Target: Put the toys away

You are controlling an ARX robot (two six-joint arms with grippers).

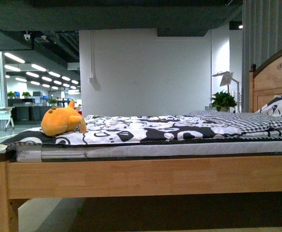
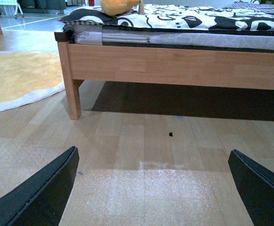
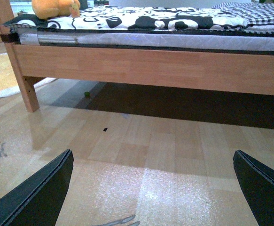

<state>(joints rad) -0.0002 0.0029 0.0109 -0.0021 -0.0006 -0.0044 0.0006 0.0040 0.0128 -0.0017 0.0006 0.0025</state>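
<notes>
Left tool (image 2: 153, 150): released, spread wide, low over the wooden floor (image 2: 127, 136)
Right tool (image 3: 153, 151): released too, holding nothing
Bed (image 1: 150, 176): wooden frame, black-and-white quilt (image 1: 145, 129) on top
Toy (image 1: 61, 121): orange plush lying on the quilt, at the end away from the headboard (image 1: 274, 77)

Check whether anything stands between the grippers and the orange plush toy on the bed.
Only the bed itself. Both the left gripper and right gripper hang open low over the floor, and the plush toy lies up on the bedspread near the foot-end corner, so the wooden side rail and mattress edge stand between.
</notes>
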